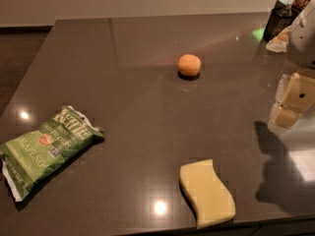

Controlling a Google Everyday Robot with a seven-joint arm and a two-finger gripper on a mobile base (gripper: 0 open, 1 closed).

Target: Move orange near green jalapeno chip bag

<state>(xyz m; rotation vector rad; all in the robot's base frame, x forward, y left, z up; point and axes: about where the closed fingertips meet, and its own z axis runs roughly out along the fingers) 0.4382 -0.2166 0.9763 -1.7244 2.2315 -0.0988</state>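
The orange is a small round fruit standing on the dark grey table, right of centre towards the back. The green jalapeno chip bag lies flat near the table's front left edge, with white lettering and white ends. My gripper is at the right edge of the view, hanging above the table, well to the right of the orange and a little nearer to me. It holds nothing that I can see. The orange and the bag are far apart.
A pale yellow wavy sponge lies near the front edge, right of centre. A dark container and some packets stand at the back right corner. The white arm comes in from the upper right.
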